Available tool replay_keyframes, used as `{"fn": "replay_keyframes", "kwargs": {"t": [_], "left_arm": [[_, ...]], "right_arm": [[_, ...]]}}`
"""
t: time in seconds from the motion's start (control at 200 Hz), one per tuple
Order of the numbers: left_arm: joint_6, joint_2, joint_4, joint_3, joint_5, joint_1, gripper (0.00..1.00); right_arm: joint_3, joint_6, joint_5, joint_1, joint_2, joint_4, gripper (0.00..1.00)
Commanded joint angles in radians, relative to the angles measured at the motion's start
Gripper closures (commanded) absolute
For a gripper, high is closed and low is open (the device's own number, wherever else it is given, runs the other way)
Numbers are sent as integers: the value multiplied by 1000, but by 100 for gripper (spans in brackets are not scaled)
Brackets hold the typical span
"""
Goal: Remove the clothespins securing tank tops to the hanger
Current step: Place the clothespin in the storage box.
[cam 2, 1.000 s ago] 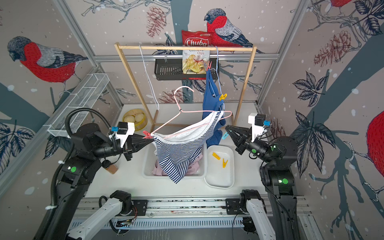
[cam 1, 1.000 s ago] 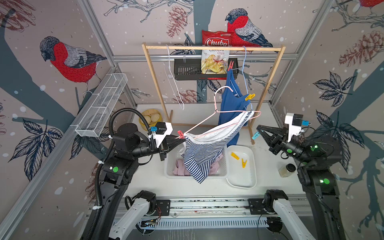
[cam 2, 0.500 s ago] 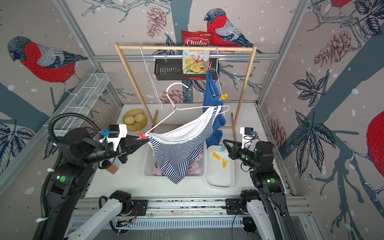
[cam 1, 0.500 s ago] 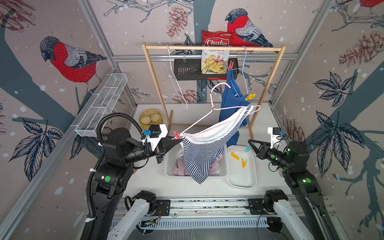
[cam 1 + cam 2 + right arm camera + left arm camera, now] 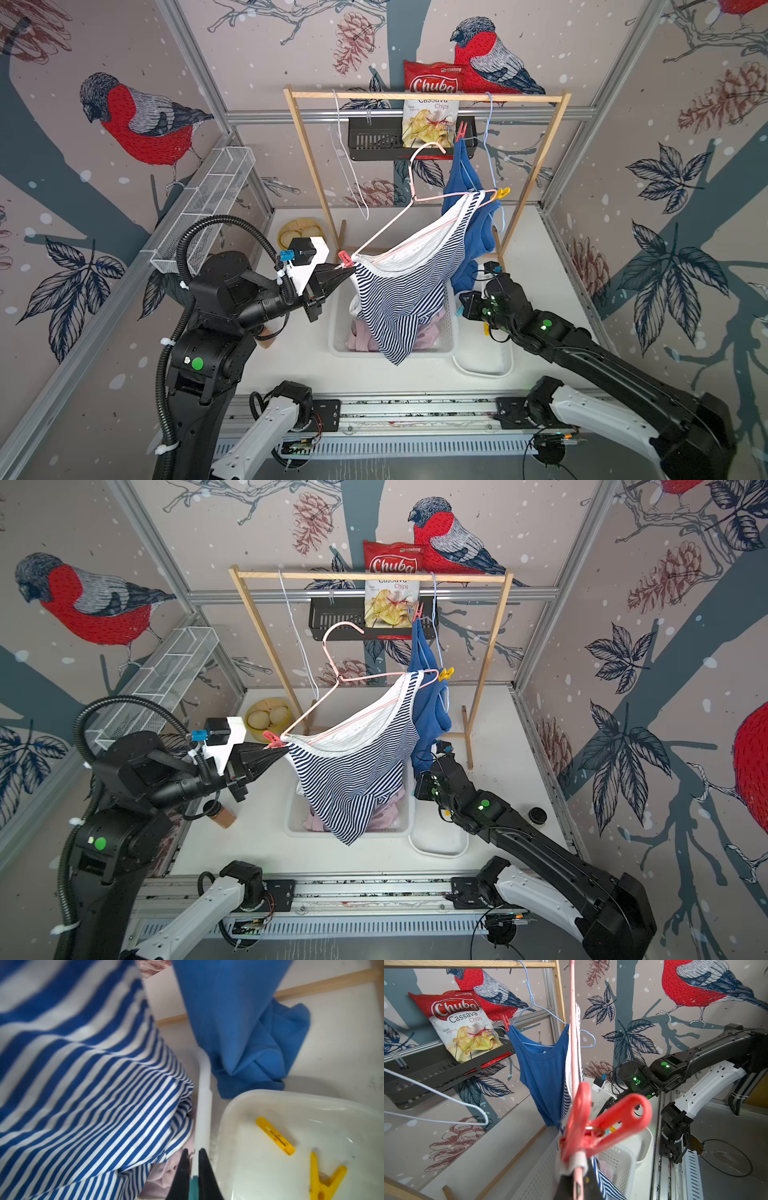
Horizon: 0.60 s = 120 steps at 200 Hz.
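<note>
While the left gripper (image 5: 350,269) pinches the pink hanger (image 5: 384,227) by a red clothespin (image 5: 610,1120), the right gripper (image 5: 193,1154) clamps a teal clothespin (image 5: 193,1186).

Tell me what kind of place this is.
Probably a robot lab cell staged as a laundry corner: bird-wallpaper panels in aluminium framing, two arms on a base rail, a small wooden garment rack.

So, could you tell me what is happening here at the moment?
The left gripper is shut on the end of the pink hanger, beside a red clothespin that pins the striped tank top. The right gripper holds a teal clothespin near the white tray, where two yellow clothespins lie.
</note>
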Motion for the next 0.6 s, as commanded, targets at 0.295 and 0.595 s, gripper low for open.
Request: {"fn": "replay_keyframes", "kwargs": {"t": [0.295, 0.595], "left_arm": [[38, 2, -16, -17, -50, 1, 100], [46, -11, -9, -35, -37, 0, 100]], "right_arm": [[-209, 151, 193, -55, -170, 43, 95], [-275, 156, 38, -125, -123, 95, 67]]}}
